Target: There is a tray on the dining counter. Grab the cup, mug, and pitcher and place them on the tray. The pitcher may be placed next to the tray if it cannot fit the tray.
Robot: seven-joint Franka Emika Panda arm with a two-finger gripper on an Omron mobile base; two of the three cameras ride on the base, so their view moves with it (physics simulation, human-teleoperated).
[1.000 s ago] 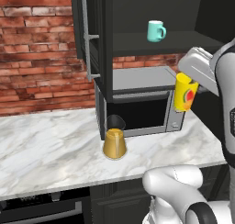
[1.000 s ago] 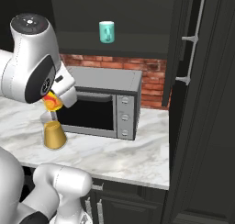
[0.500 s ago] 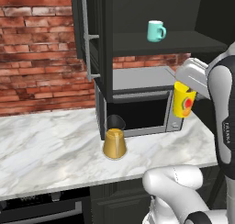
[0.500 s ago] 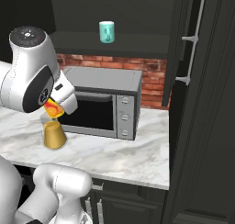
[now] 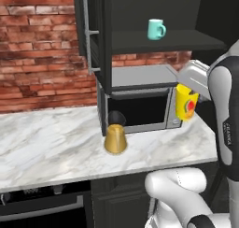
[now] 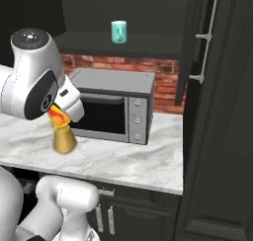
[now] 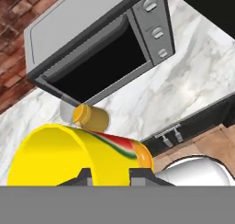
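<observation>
Yellow cup (image 5: 186,103) pinched at rim by fingers (image 7: 109,178) | axis near upright, slightly tilted | held above marble surface (image 5: 46,143) | pitcher (image 5: 115,136) upright

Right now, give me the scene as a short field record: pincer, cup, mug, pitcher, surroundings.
pincer: shut on the cup, held in the air in front of the microwave
cup: yellow, red mark on its side, clamped at the rim, off the counter
mug: teal, upright on the dark shelf above the microwave, untouched
pitcher: amber, standing on the marble counter in front of the microwave
backdrop: brick wall
</observation>
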